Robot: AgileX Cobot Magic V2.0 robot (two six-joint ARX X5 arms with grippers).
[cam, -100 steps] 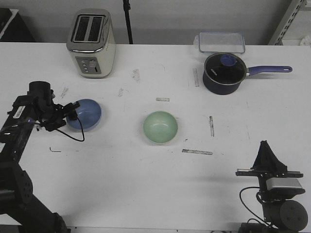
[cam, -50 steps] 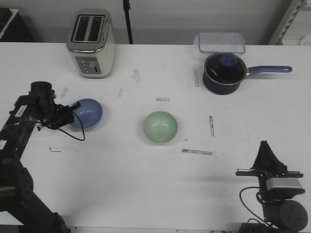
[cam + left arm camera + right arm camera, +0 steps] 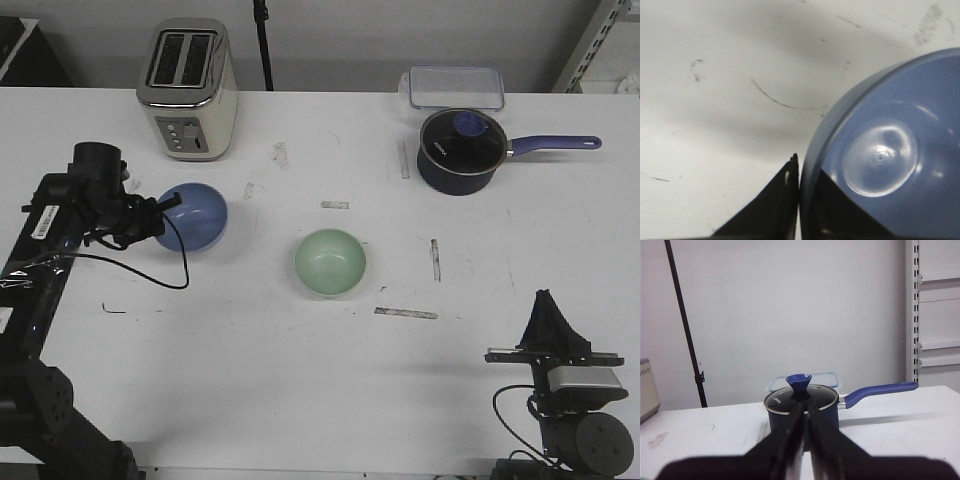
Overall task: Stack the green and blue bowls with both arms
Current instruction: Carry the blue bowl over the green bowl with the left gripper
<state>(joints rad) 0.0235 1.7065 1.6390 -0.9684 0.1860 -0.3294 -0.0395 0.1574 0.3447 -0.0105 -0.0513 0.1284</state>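
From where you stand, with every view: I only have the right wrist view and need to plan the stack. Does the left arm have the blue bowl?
Observer: Yes. The left gripper has its fingers shut on the rim of the blue bowl.
Operator: Where is the green bowl?
Observer: The green bowl sits upright near the table's middle, to the right of the blue one, untouched.
Operator: And my right gripper?
Observer: The right gripper is parked at the near right corner, fingers shut, pointing at the saucepan.

I see the bowl (image 3: pixel 193 217) in my left gripper (image 3: pixel 163 209), left of the other bowl (image 3: pixel 330 262), toaster (image 3: pixel 188 88) behind.
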